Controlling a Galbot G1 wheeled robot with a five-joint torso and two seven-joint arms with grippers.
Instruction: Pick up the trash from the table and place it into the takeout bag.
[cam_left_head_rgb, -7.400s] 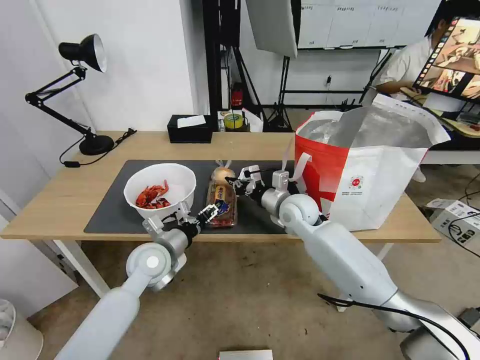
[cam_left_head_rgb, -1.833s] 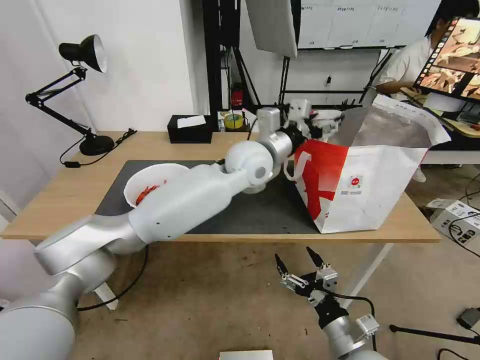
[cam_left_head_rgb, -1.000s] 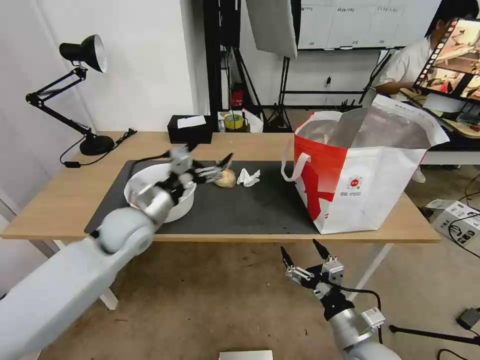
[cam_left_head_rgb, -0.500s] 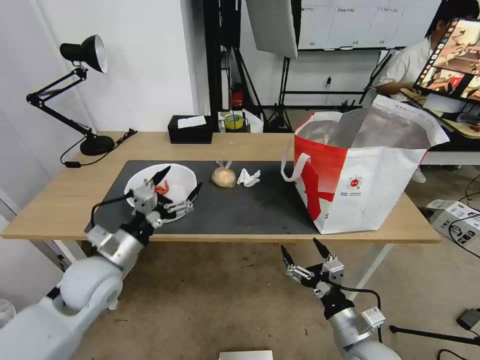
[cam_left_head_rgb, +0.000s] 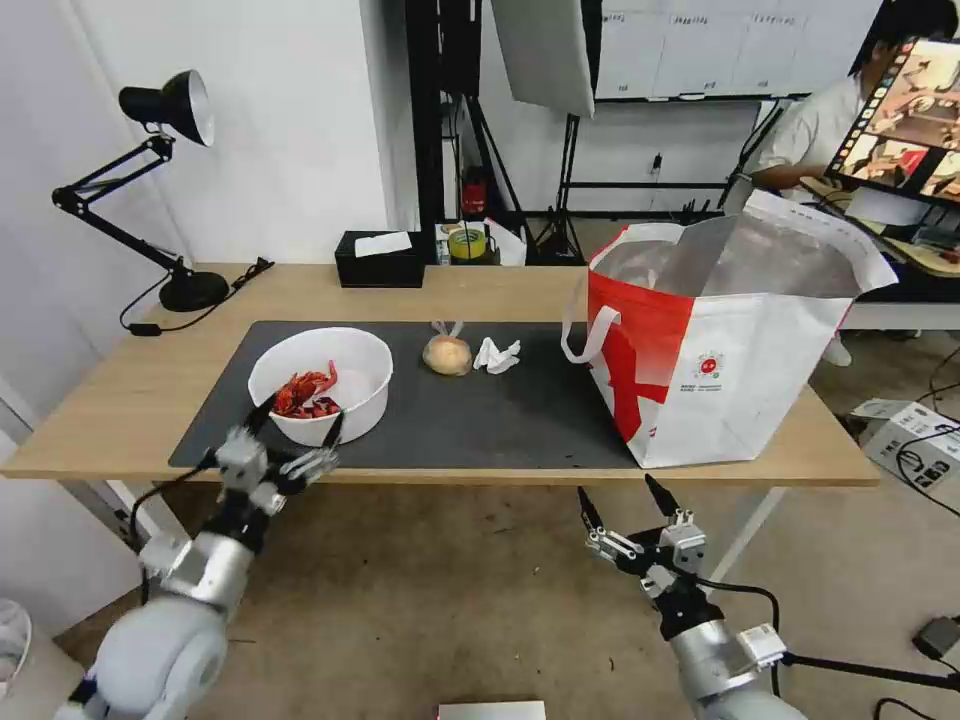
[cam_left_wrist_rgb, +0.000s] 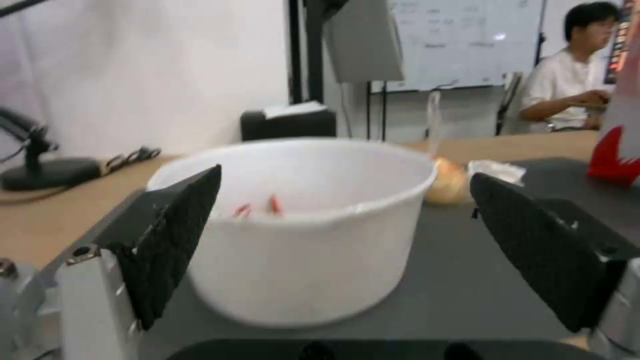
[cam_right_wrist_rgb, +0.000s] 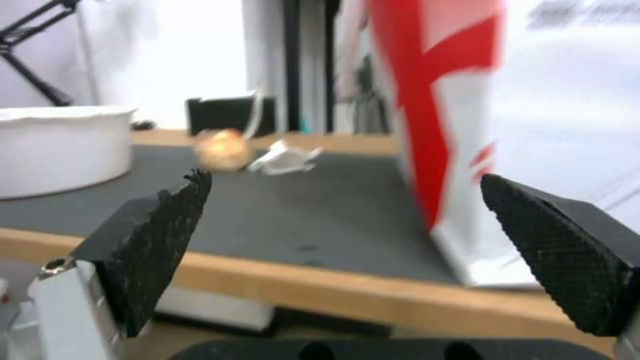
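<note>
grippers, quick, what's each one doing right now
left gripper: open, holding nothing, at the table's near edge by the white bowl.
right gripper: open, holding nothing, below the table edge.

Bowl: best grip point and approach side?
Judging from the pose, pinch the near rim of the bowl, one finger inside and one outside. It stands upright and open-topped with shells low inside, so the rim is free. Come from the table's front edge, where the open left gripper sits. The right gripper hangs open below the table.
</note>
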